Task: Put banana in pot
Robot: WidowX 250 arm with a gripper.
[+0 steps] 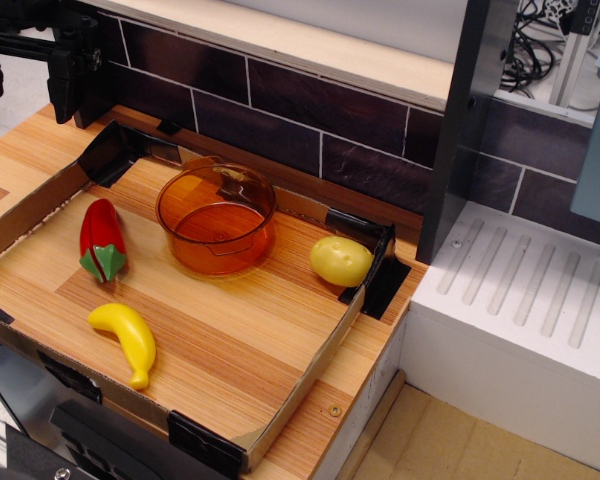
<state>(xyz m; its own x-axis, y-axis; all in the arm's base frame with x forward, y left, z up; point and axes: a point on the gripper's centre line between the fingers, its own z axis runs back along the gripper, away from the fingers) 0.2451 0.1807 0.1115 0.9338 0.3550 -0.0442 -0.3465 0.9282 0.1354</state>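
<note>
The yellow banana (127, 338) lies on the wooden tray floor near the front left, stem end toward the front edge. The translucent orange pot (216, 218) stands upright and empty in the middle back of the tray, about a hand's width behind and to the right of the banana. My gripper (72, 70) is the black hardware at the top left corner, raised behind the tray and far from both banana and pot. Its fingers are open. Nothing shows in it.
A red and green pepper toy (101, 241) lies left of the pot. A yellow egg-shaped toy (341, 260) sits at the tray's right corner. The tray has low cardboard walls (310, 375) with black corner brackets. A white drainer (520, 300) is to the right, and a tiled wall is behind.
</note>
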